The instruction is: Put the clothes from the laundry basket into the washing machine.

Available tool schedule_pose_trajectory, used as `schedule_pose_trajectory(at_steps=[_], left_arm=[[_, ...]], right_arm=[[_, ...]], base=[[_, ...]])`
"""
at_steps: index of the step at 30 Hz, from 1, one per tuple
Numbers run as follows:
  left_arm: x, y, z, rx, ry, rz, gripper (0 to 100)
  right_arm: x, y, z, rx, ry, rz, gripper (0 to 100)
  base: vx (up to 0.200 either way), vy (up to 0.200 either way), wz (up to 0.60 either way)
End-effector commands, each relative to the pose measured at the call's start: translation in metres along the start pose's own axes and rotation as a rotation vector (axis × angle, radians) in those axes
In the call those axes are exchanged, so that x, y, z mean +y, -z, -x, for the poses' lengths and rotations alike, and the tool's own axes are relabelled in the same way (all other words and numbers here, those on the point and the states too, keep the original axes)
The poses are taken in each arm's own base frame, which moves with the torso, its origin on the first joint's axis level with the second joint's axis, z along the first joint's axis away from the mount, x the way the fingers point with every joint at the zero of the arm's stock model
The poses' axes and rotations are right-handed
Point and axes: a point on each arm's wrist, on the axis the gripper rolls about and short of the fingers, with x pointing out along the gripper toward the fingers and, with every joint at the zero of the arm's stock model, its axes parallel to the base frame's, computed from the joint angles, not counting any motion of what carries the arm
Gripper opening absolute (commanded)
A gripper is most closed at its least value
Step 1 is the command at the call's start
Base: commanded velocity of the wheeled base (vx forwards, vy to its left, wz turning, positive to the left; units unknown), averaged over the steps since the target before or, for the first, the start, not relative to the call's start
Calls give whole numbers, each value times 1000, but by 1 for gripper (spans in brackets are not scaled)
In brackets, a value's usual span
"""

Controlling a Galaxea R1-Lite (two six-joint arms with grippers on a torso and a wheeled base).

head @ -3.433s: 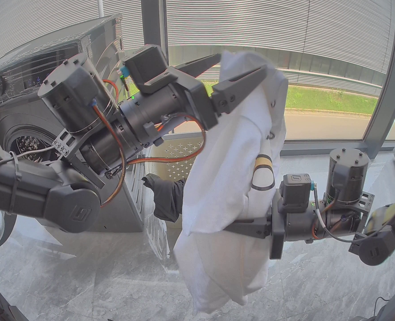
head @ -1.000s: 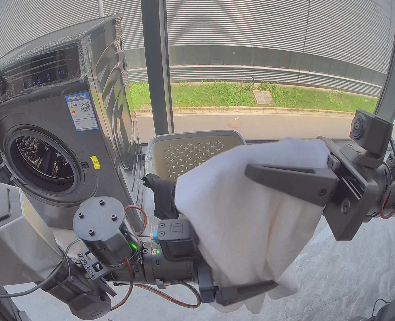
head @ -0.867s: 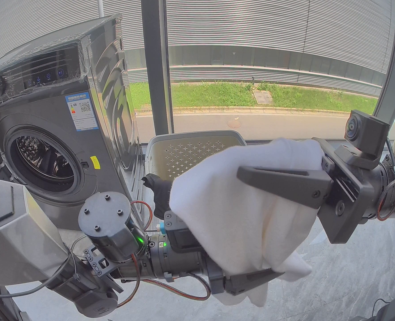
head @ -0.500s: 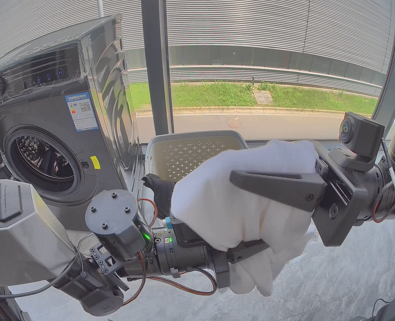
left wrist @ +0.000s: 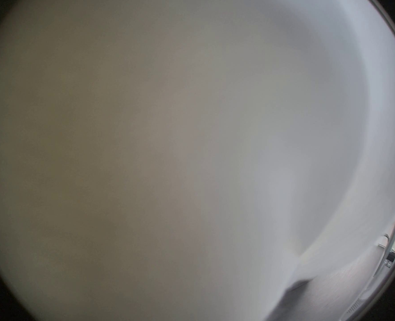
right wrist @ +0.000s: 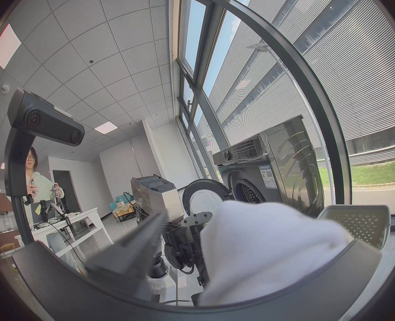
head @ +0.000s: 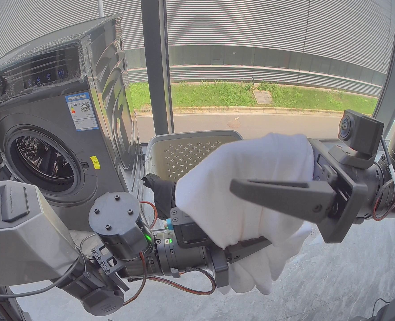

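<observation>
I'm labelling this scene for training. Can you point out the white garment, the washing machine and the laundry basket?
white garment [head: 251, 161]: head view, upper folds.
washing machine [head: 43, 159]: head view, drum opening.
laundry basket [head: 188, 150]: head view, perforated back wall.

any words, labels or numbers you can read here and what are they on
No text is legible enough to quote.
The blue and white sticker on the washing machine front: print too small.
The yellow sticker by its door opening: too small.
The control panel: lit symbols, blurred.
</observation>
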Motion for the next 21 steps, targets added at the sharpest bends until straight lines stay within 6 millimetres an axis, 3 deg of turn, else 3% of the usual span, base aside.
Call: schedule_pose_trajectory(at_steps=[1, 4, 6, 7, 8, 13, 18, 19, 20, 21], left_arm=[[9, -8, 7, -31, -43, -13, 0], [18, -20, 18, -60, -85, -32, 0], [18, -20, 18, -60, -85, -32, 0], [27, -35, 34, -91, -138, -62, 0], [30, -41, 41, -103, -162, -74, 0], [44, -63, 79, -143, -284, -95, 0], [47, -75, 113, -165, -395, -93, 0], [43, -77, 131, -169, -462, -75, 0], [42, -77, 135, -168, -481, -68, 0], [33, -73, 150, -158, -526, -31, 0]], right_arm=[[-4, 8, 7, 18, 40, -28, 100], [-11, 38, 31, 93, 151, -102, 100], [-11, 38, 31, 93, 151, -102, 100], [-11, 72, 63, 182, 252, -180, 100], [-10, 83, 75, 213, 288, -205, 100], [-7, 115, 112, 287, 471, -271, 100], [-18, 110, 129, 234, 644, -261, 100], [-28, 87, 133, 142, 699, -200, 100], [-30, 81, 134, 117, 710, -185, 100], [-36, 60, 138, 45, 745, -130, 100]], base=[[0, 0, 0], [0, 0, 0], [0, 0, 0], [0, 0, 0], [0, 0, 0], [0, 0, 0], [0, 0, 0], [0, 0, 0], [0, 0, 0], [0, 0, 0]])
